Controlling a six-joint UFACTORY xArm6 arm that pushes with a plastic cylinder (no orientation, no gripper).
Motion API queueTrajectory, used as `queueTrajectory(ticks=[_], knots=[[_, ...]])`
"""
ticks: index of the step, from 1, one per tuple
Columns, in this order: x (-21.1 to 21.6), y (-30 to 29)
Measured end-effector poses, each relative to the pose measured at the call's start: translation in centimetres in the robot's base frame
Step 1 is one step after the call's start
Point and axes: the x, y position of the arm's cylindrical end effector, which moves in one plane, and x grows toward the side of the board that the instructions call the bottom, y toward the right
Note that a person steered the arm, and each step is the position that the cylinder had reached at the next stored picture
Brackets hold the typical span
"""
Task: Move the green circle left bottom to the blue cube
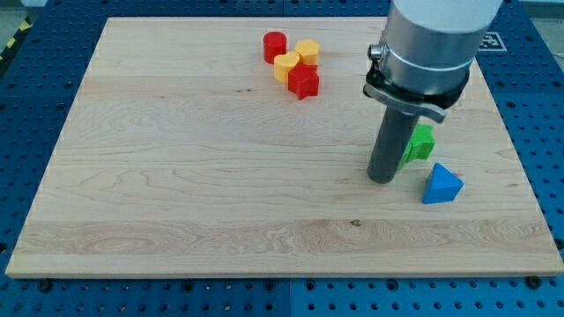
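Observation:
A green block (423, 141) lies at the view's right, partly hidden behind my rod, so I cannot make out its shape. A blue block (441, 185), which looks like a triangle, sits just below and to the right of it. My tip (382, 180) rests on the board immediately left of the green block and left of the blue block, a short gap from the blue one. I cannot tell whether the rod touches the green block.
A tight cluster sits at the view's top centre: a red cylinder (275, 46), a yellow hexagon (307, 51), a yellow heart (286, 65) and a red star (303, 82). The wooden board's right edge (520, 167) runs near the blue block.

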Motion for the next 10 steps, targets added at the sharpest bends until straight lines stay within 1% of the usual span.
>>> queueTrajectory(ticks=[2,3,4,7,10], knots=[[-4.0,0.7],[-4.6,3.0],[-4.6,3.9],[-7.5,4.6],[-12.9,7.5]])
